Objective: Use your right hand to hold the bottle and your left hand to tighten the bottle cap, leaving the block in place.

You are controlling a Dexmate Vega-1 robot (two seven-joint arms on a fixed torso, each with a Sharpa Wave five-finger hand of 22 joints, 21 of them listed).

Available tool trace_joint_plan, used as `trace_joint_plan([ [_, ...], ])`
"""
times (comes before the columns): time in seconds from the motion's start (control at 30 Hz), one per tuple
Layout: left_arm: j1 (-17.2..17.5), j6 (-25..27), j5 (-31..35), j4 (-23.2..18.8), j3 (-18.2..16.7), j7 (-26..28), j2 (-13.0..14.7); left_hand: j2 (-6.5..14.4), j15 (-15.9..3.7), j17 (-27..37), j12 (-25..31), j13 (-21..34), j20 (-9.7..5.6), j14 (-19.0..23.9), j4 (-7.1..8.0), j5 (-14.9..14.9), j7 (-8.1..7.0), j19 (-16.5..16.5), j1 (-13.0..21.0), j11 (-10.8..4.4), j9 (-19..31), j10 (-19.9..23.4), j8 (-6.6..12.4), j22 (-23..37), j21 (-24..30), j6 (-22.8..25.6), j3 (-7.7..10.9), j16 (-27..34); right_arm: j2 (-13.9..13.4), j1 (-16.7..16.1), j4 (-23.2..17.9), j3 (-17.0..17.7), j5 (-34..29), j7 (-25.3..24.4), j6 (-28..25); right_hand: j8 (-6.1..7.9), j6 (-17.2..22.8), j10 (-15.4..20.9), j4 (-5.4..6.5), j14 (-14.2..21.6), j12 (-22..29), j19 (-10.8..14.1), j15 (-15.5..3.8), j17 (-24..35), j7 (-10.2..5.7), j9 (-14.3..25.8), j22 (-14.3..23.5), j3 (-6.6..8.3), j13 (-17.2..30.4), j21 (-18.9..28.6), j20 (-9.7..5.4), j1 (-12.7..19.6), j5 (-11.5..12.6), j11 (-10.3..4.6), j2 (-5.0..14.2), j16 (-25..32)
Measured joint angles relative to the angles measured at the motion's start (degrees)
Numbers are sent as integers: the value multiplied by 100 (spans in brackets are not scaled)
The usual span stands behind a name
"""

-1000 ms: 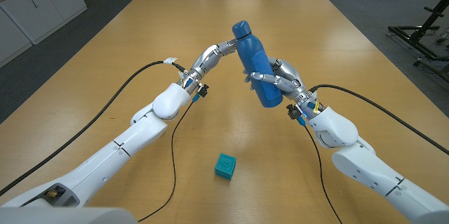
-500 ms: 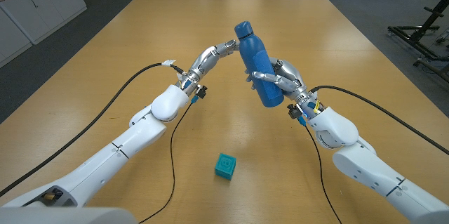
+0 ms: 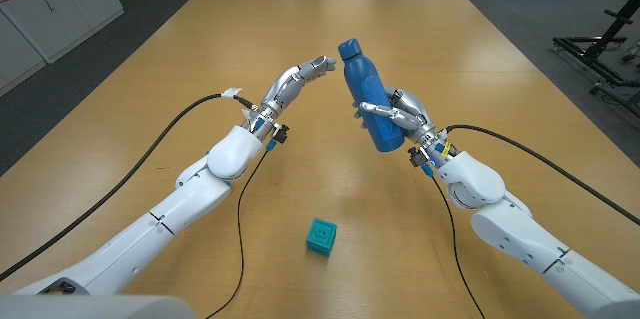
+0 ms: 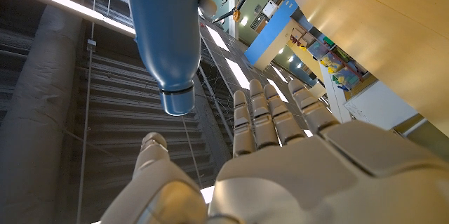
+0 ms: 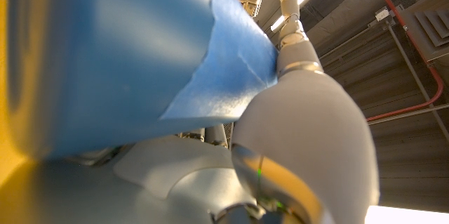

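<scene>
My right hand (image 3: pixel 403 114) grips the body of a blue bottle (image 3: pixel 368 99), holding it above the table and tilted with its cap (image 3: pixel 348 50) up and toward my left. That blue body (image 5: pixel 105 55) also shows close up in the right wrist view, with my fingers (image 5: pixel 295 34) wrapped around it. My left hand (image 3: pixel 297 76) hangs open just left of the cap, a small gap between fingertips and cap. In the left wrist view the bottle (image 4: pixel 163 34) and its cap (image 4: pixel 175 101) sit just beyond my spread fingers (image 4: pixel 270 122). A teal block (image 3: pixel 321 235) lies on the table near its front edge.
The wooden table (image 3: pixel 480 69) stretches wide behind and beside both arms. Black cables (image 3: pixel 160 144) trail from each forearm across the tabletop. Cabinets and boxes stand on the floor beyond the far edge.
My left hand has let go of the cap and drawn back to the left, fingers now apart. The bottle has shifted slightly right in my right hand. The block has stayed put.
</scene>
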Motion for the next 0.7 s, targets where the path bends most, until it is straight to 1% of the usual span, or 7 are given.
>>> trace_joint_plan([
  [0.23, 18, 60, 74, -69, -14, 23, 8, 0, 0, 0, 0, 0, 0, 0, 0, 0, 0, 0, 0, 0, 0, 0, 0, 0, 0, 0, 0, 0, 4, 43, 26, -34, -5, 16, -10, -3, 0, 0, 0, 1, -11, 0, -1, 0, 0, 0, -14, 0, 0, 0, 0, 0, 0, 0, 0, -16],
  [0.3, 2, 81, 97, -81, -3, 25, 3, 0, 0, 0, 0, 0, 0, 0, 0, 0, 0, 0, 0, -21, 0, 21, 0, 0, 0, 0, 0, 0, -1, 48, 23, -38, -15, 27, -13, -3, 0, 0, 0, 2, -14, 0, -2, 0, 0, 0, -14, 0, 0, 0, 0, 0, 0, 0, 0, -17],
  [0.7, -132, 173, 192, -93, 92, -19, -55, 0, 0, 0, 0, -1, 0, -1, 0, 0, 0, 0, 0, -21, -1, 21, 0, 0, 0, 0, 0, 0, -75, 47, -126, -47, -73, 62, -23, -11, 0, 0, 0, 2, -18, 0, -4, 27, 0, -1, -25, 0, 0, 46, 0, 0, 0, 0, 0, -17],
])
